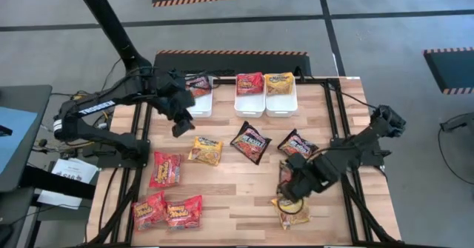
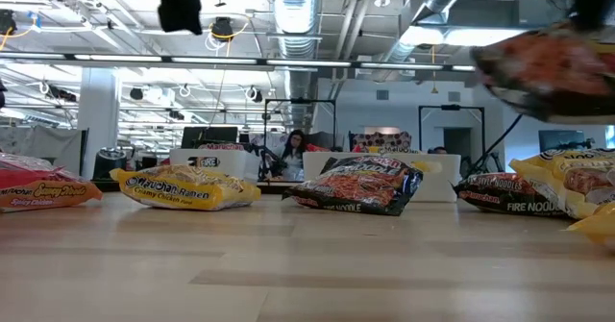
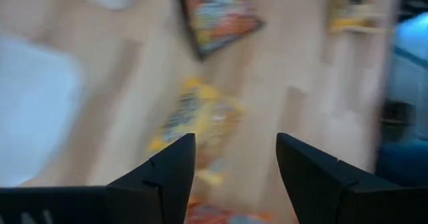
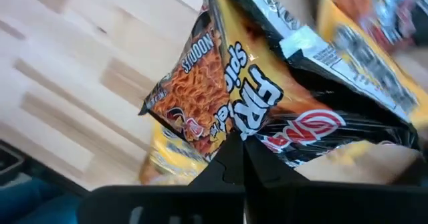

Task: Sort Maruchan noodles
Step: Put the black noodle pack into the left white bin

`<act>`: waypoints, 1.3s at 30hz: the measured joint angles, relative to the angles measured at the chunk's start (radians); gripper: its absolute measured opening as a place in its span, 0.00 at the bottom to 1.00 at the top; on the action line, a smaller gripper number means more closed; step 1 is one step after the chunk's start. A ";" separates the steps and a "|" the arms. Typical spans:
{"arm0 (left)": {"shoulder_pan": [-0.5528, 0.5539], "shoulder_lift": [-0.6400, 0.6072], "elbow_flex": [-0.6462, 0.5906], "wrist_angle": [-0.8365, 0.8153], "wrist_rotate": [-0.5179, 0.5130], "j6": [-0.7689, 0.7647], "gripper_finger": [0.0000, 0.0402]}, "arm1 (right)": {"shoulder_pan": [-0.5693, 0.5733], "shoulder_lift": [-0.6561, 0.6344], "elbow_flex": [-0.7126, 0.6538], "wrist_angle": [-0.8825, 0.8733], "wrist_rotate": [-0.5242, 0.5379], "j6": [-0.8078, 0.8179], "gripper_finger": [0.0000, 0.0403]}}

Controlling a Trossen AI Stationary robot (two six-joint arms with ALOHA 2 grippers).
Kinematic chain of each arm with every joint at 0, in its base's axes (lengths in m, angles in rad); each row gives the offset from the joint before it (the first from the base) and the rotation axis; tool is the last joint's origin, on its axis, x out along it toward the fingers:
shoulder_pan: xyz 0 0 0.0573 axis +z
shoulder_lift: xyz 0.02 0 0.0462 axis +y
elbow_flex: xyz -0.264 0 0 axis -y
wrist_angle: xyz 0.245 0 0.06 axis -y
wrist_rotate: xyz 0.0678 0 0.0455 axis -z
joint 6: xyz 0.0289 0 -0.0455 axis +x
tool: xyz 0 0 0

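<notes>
Dark noodle packet point(image 4: 281, 110) pinched in the right gripper point(image 4: 237, 160), lifted; next carry to far bins point(image 1: 265, 104); left gripper point(image 3: 234, 164) hangs wide, empty

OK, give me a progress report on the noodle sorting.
Done: three white bins each hold a packet: dark, red, yellow.
In hand: the right gripper is shut on a dark Fire packet; the left gripper hangs open near the bins.
Left: about nine packets on the table.

We log a light wooden table point(image 1: 237, 192). Three white bins point(image 1: 250, 104) sit along its far edge. Loose packets lie on it: three red point(image 1: 166, 169) at near left, yellow at near right, one yellow point(image 1: 206, 150), two dark point(image 1: 251, 142) mid-table.
</notes>
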 joint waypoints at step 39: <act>-0.082 0.332 0.000 0.554 0.285 -0.221 0.49 | -0.392 -0.001 0.001 0.537 -0.012 -0.779 0.01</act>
